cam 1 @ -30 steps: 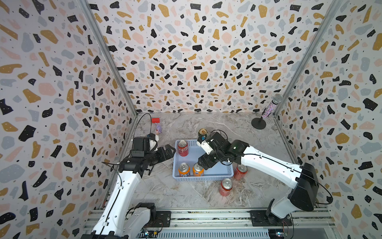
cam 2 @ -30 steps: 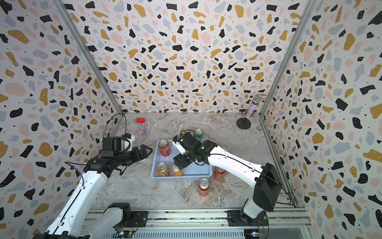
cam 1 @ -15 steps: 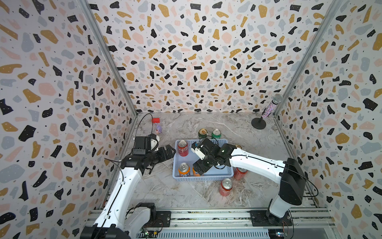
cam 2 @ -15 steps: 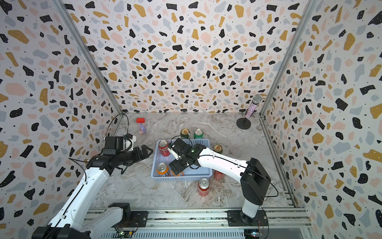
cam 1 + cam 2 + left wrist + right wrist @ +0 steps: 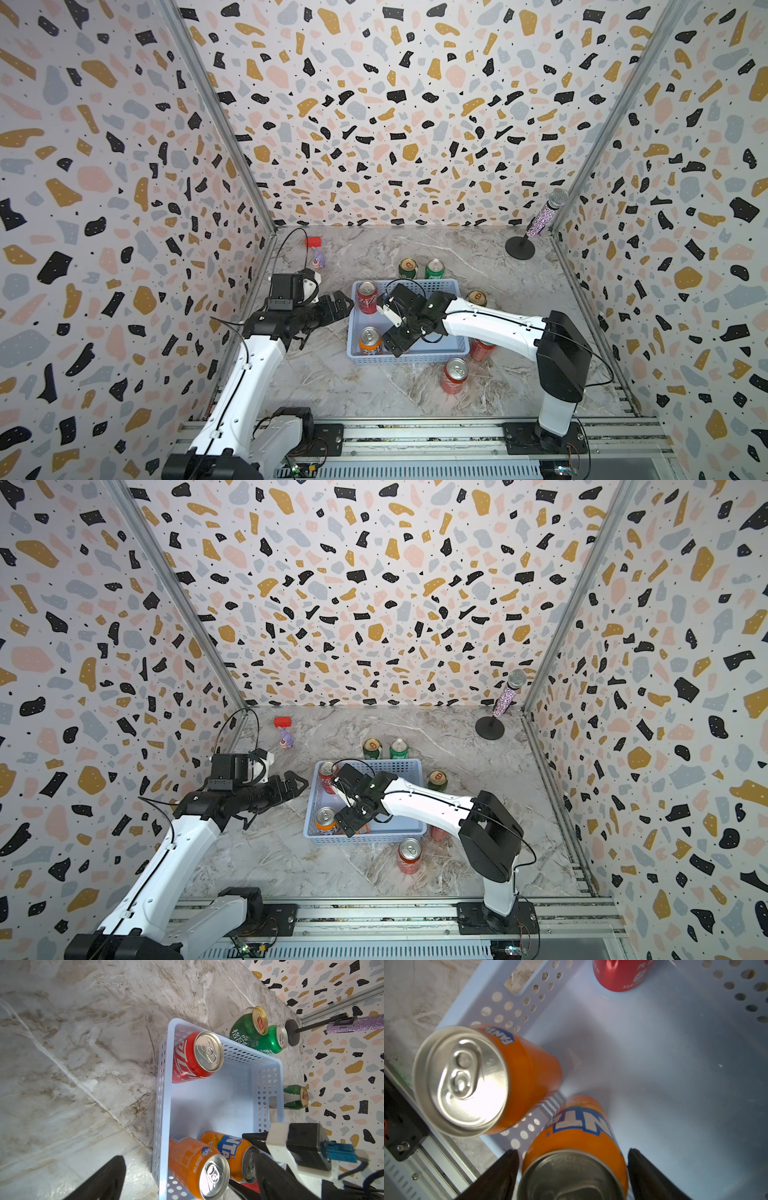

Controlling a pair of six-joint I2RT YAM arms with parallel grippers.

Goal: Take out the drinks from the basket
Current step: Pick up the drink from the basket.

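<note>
Right claw (image 5: 572, 1153): apart, astride the orange can (image 5: 577, 1136) (sliver of gap on one side).
Orange can: upright in basket (image 5: 432, 286), near edge.
Neighbours: second orange can (image 5: 527, 1076) just beside; red can (image 5: 367, 296) at far corner.
Left claw (image 5: 343, 305): apart, beside basket, empty.

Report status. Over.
Left gripper open, beside basket. Right gripper open, straddling orange Fanta can. Second Fanta can close alongside; red Coca-Cola can clear.

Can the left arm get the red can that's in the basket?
Probably yes. The left gripper hangs open just outside the basket wall, beside the red can; nothing stands over that can.
</note>
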